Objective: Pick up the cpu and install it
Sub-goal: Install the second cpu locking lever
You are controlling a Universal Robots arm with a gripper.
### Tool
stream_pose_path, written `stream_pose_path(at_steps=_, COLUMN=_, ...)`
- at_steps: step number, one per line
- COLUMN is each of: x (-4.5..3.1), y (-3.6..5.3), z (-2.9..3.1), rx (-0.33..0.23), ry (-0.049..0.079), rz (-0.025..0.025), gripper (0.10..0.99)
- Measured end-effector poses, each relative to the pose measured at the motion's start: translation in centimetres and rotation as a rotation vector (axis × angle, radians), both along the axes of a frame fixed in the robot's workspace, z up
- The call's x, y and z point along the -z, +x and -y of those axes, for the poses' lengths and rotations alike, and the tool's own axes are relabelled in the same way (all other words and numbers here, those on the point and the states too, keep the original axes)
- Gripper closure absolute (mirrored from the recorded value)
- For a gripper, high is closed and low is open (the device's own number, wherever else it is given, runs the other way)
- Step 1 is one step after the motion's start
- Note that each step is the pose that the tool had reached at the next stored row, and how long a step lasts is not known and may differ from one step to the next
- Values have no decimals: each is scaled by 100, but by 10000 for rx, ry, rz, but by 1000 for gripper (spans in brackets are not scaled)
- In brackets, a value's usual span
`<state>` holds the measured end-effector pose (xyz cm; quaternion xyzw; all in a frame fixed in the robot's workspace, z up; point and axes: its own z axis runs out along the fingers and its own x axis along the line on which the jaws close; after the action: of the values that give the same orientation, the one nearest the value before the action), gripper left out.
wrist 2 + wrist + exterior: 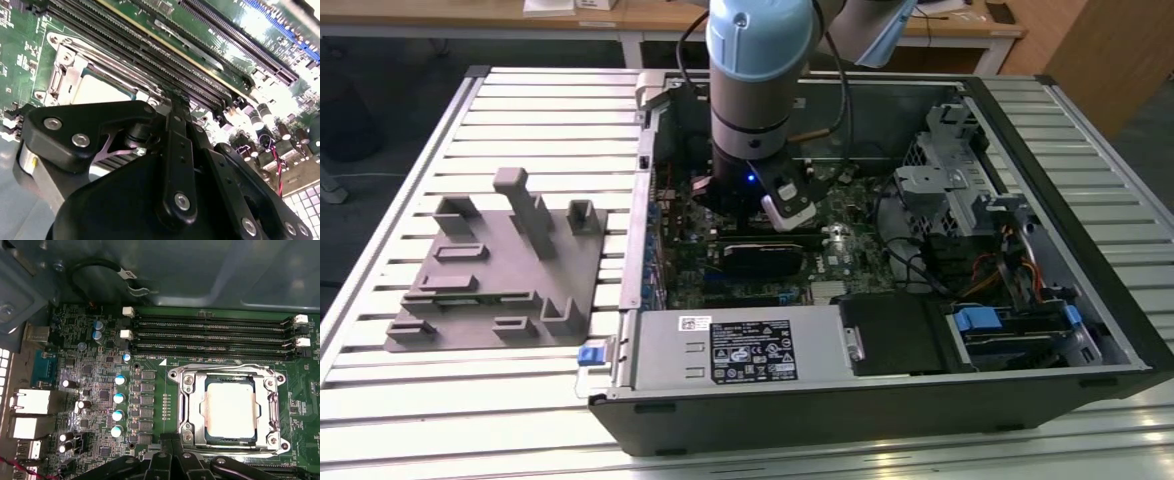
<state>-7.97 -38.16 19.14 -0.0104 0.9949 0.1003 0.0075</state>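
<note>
First wrist view: square, silvery, smooth cpu (231, 409) sits in its steel-framed socket (229, 410).

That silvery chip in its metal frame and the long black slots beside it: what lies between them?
In the first wrist view, only the frame's own silvery metal edge and a strip of green board lie between the cpu and the nearest memory slot.

White label (754, 350) on power supply (720, 352) carries black print; none legible

Bright glare washes out the motherboard (260, 30) in the second wrist view; the near gripper (175, 150) is dark but sharp.
</note>
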Motion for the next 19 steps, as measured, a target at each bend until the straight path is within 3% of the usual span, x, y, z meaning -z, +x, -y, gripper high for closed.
stream_pose_path(at_steps=10, x=-31, y=-2, z=-8, rx=0, ry=-192, rz=-1, gripper=980)
stream_pose_path(at_steps=19, x=-22, y=-2, z=-31, rx=1, ry=-483, rz=-3, gripper=980)
